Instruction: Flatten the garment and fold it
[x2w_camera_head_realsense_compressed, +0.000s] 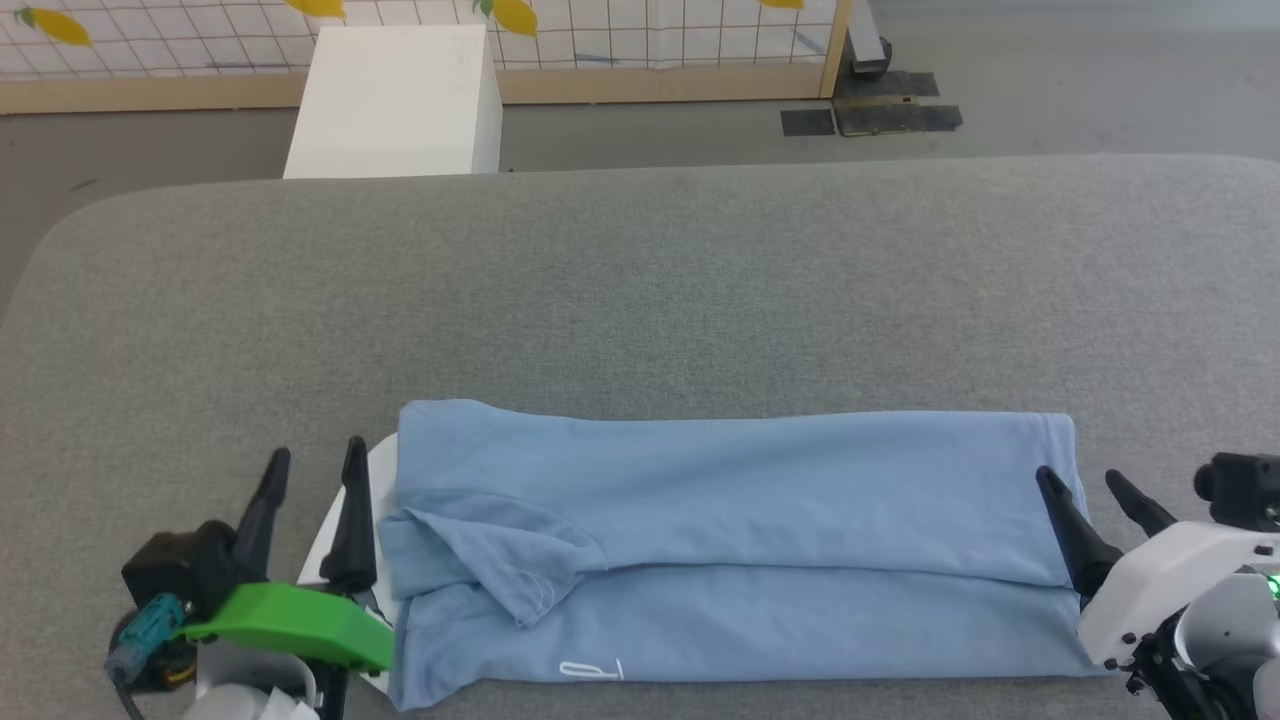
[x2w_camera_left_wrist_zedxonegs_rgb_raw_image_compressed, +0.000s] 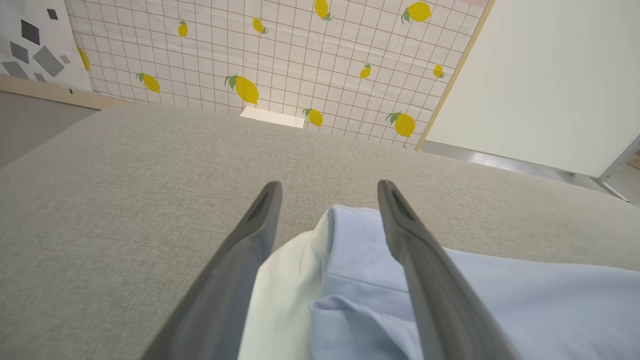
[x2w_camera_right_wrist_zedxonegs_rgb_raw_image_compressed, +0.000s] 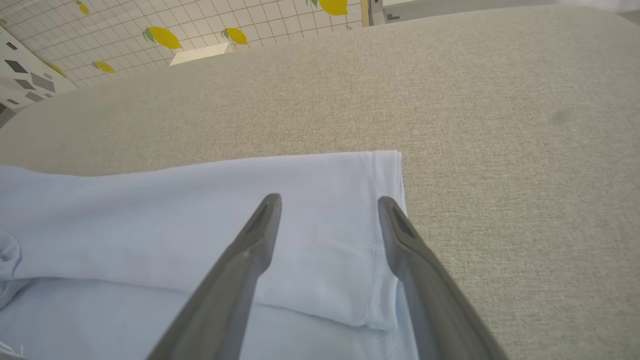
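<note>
Although much of the grey padded surface (x2w_camera_head_realsense_compressed: 640, 290) is left bare, the garment (x2w_camera_head_realsense_compressed: 730, 540) is laid close to its near edge as a long band folded lengthwise. A far flap is lapped over the near half, and a strip of the lower layer is left showing along the front. The step in hand is therefore judged to lie between the lengthwise fold and a crosswise one.

The left gripper (x2w_camera_head_realsense_compressed: 317, 450) is set at the collar end and the right gripper (x2w_camera_head_realsense_compressed: 1080, 475) at the hem end. Both pairs of jaws are seen standing wide apart, and nothing is clamped in either. For the next move, a fresh grip on both layers at one end is probably called for, so that this end can be carried over to the other. The loose sleeve (x2w_camera_head_realsense_compressed: 510, 560), lying crumpled across the seam of the fold, would best be smoothed or tucked in first.

Several things cannot be settled. The fingertips are not touching the cloth but are held well above it. The second sleeve is presumably buried under the flap. The white neck panel (x2w_camera_left_wrist_zedxonegs_rgb_raw_image_compressed: 285, 290) is partly covered by blue cloth and by the left fingers. The small white printed mark (x2w_camera_head_realsense_compressed: 590, 670) is too small to be read, and the near hem beside it is almost cut off.
</note>
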